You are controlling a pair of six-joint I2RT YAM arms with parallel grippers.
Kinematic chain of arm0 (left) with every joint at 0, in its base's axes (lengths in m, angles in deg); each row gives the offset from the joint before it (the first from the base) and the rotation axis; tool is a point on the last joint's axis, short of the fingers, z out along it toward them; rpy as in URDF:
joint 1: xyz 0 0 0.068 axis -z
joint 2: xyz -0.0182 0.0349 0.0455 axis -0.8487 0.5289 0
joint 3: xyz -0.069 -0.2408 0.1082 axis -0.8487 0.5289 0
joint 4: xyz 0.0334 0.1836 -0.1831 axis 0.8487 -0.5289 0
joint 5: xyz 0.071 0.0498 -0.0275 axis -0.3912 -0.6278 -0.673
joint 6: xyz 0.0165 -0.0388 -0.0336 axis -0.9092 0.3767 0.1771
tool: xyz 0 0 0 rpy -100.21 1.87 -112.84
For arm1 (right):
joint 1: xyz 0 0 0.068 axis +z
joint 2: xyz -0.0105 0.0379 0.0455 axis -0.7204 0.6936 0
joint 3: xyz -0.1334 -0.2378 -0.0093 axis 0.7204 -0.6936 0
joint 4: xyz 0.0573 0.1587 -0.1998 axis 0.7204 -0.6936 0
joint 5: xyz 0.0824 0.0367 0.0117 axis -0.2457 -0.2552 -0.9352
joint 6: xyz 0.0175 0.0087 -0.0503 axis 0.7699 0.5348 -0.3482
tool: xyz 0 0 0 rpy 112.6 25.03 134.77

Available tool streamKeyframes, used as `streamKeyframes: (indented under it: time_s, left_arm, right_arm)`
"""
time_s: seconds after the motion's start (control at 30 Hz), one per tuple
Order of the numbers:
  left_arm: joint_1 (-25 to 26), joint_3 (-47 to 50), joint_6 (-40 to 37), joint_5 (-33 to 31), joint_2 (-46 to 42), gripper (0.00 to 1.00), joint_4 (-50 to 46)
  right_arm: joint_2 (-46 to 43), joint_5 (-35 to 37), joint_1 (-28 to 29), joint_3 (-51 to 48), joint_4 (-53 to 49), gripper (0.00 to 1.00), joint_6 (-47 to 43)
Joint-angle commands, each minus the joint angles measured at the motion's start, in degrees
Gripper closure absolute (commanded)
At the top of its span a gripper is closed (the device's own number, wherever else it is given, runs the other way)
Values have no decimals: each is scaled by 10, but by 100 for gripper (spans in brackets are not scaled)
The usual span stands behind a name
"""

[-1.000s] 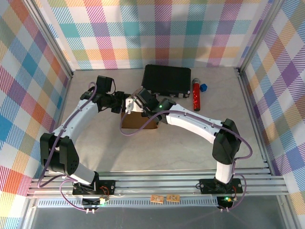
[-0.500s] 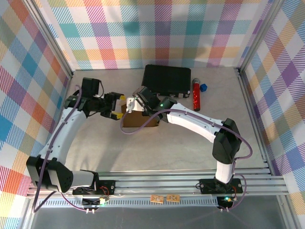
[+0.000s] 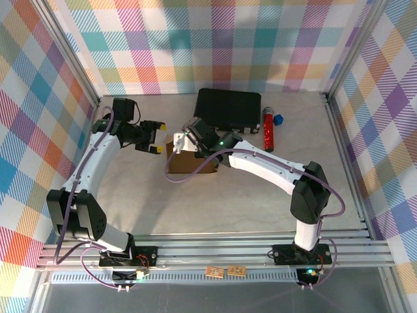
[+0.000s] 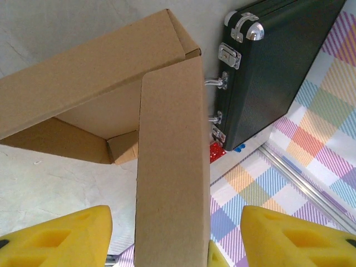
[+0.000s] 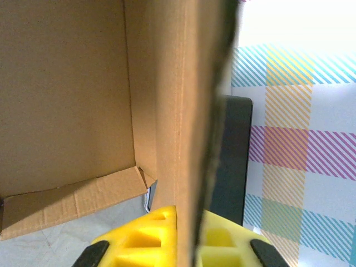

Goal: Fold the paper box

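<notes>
The paper box [image 3: 195, 166] is plain brown cardboard, partly raised, on the table just in front of the black case. In the left wrist view the paper box [image 4: 111, 72] shows an open corner, and one upright wall strip runs down between my fingers. My left gripper [image 3: 157, 137] [image 4: 175, 239] hovers just left of the box, open, both yellow pads clear of the strip. My right gripper [image 3: 177, 145] [image 5: 192, 242] is shut on the box's upright wall [image 5: 172, 111], one yellow pad on each face. The box's inner floor and a small corner flap [image 5: 72, 194] lie to the left.
A black hard case [image 3: 229, 109] [image 4: 278, 67] with metal latches lies right behind the box. A red glitter tube [image 3: 268, 129] and a small blue object [image 3: 279, 120] sit to its right. Checked walls ring the table.
My left gripper has let go of the box's left end and drawn back to the left, its jaws now spread. The right gripper keeps its pinch on the wall.
</notes>
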Motion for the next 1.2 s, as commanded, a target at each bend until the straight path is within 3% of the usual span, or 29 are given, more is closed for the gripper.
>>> streamKeyframes:
  time_s: [0.0, 0.23, 0.43, 0.6, 0.77, 1.17]
  left_arm:
    - [20, -23, 2, 15, 10, 38, 16]
    - [30, -14, 15, 21, 11, 42, 36]
    - [21, -65, -47, -34, -23, 37, -86]
    - [-4, -24, -24, -28, -44, 37, -49]
    - [-4, -64, -23, -22, 6, 38, -22]
    - [48, -39, 8, -13, 40, 40, 30]
  right_arm:
    - [-6, -6, 0, -1, 16, 100, 9]
    - [-3, -5, 3, 2, 17, 100, 9]
    - [-6, -2, 4, -6, 17, 100, 12]
    - [-8, -3, 3, -6, 17, 100, 12]
    - [-7, -4, 3, -2, 13, 100, 15]
    - [-7, -6, 4, 0, 13, 100, 21]
